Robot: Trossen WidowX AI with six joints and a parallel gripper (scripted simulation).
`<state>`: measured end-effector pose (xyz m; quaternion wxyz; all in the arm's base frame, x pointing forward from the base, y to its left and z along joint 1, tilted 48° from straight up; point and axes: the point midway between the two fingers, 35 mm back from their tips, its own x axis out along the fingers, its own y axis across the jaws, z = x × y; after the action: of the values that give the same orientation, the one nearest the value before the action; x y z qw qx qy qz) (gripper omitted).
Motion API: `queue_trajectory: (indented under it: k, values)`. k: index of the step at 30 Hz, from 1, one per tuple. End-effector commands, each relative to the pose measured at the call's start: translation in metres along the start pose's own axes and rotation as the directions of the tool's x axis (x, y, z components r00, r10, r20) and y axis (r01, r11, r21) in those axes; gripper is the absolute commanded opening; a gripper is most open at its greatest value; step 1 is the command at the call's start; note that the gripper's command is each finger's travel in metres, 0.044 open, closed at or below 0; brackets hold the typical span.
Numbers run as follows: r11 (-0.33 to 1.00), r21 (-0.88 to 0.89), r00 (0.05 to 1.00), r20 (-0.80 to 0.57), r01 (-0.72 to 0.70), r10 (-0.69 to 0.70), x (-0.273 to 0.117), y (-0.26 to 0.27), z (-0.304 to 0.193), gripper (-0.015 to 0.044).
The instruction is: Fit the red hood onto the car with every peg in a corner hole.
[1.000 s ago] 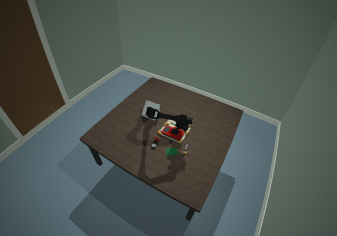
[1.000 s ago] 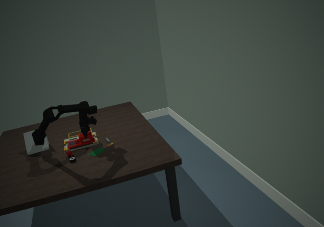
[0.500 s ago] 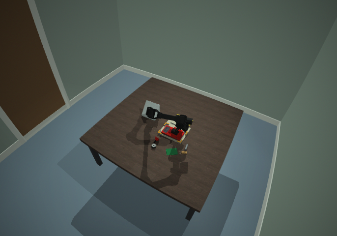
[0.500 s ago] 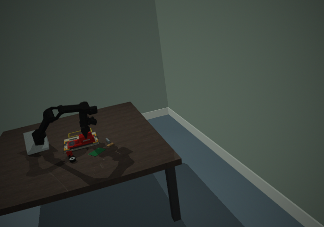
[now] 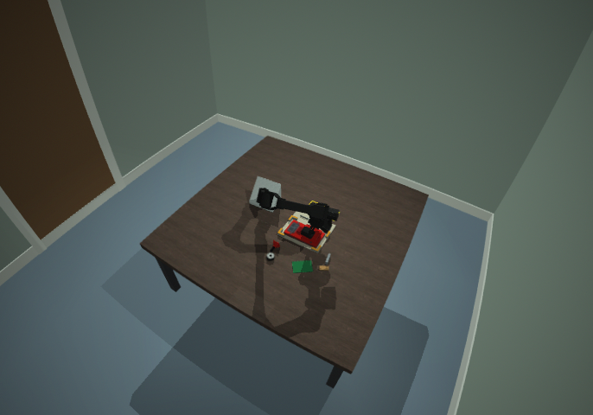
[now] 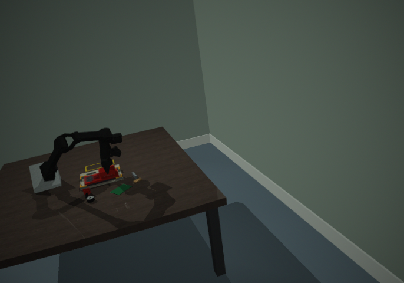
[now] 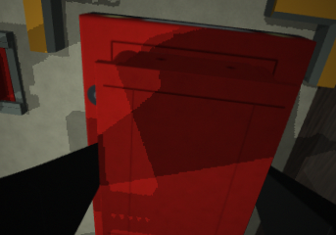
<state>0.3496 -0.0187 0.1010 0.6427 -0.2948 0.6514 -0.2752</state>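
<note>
My gripper (image 5: pixel 309 232) (image 6: pixel 107 172) (image 7: pixel 180 160) is shut on the red hood (image 6: pixel 113 171) (image 7: pixel 195 132), one black finger at each long side. The hood is over the front part of the red car chassis (image 5: pixel 287 233) (image 6: pixel 96 179) (image 7: pixel 200 31), roughly lined up with it. In the wrist view a grey round part, perhaps a peg, shows beyond the hood's left edge. The chassis sits in the pale jig (image 5: pixel 298 243) (image 6: pixel 101 184) (image 7: pixel 53 139). The engine block is hidden, and the pegs' fit in the holes cannot be seen. Any gap under the hood is too small to tell.
Yellow brackets (image 7: pixel 303 12) stand around the chassis. A green plate (image 5: pixel 302 266) (image 6: pixel 121 189), a wheel (image 5: pixel 270 256) (image 6: pixel 90 198), a small red part (image 5: pixel 276 244), a grey pin (image 5: pixel 328 258) and a tan piece (image 5: pixel 323 267) (image 6: pixel 137 180) lie on the table near the jig.
</note>
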Motion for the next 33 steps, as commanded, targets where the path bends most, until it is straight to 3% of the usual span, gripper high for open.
queue_trajectory:
  k: [1,14,30,33]
  values:
    - [1.000,-0.007,1.000,-0.005,0.005,-0.005,0.0036,0.0000,-0.0008,0.0000]
    - [1.000,0.000,1.000,-0.002,0.002,-0.002,0.0044,0.0000,0.0003,0.0000]
    - [1.000,0.003,1.000,-0.002,0.001,0.000,0.0047,-0.0001,0.0005,0.0420]
    - [1.000,0.003,1.000,0.003,0.001,-0.001,0.0016,0.0000,0.0003,0.0440]
